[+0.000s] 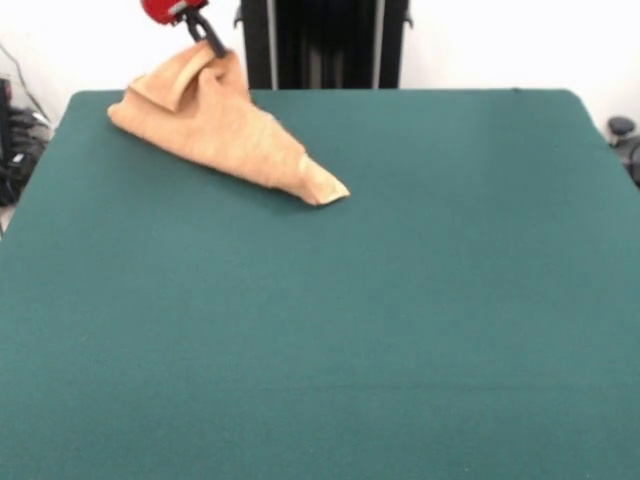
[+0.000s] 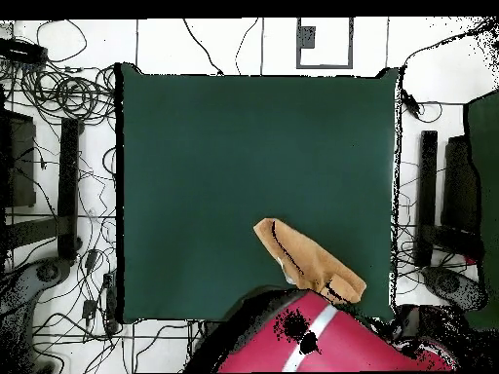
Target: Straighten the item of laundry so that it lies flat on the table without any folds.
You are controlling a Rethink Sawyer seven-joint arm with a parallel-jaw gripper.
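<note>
The golden-tan item of laundry (image 1: 225,125) is bunched and folded near the far left corner of the dark green table (image 1: 400,300). Its top edge is pulled up off the surface and the rest drapes down in a cone. One pointed end (image 1: 330,190) rests on the felt toward the middle. My gripper (image 1: 207,36), black fingers under a red wrist, is shut on that raised top edge. In the overhead view the item of laundry (image 2: 307,261) lies by the table's (image 2: 214,175) bottom right edge, partly covered by my red arm (image 2: 312,336), which hides the gripper.
Cables and equipment (image 2: 58,146) lie on the floor beside the table. A black stand (image 2: 429,195) sits past the other side. The black pedestal column (image 1: 325,45) rises just behind the towel.
</note>
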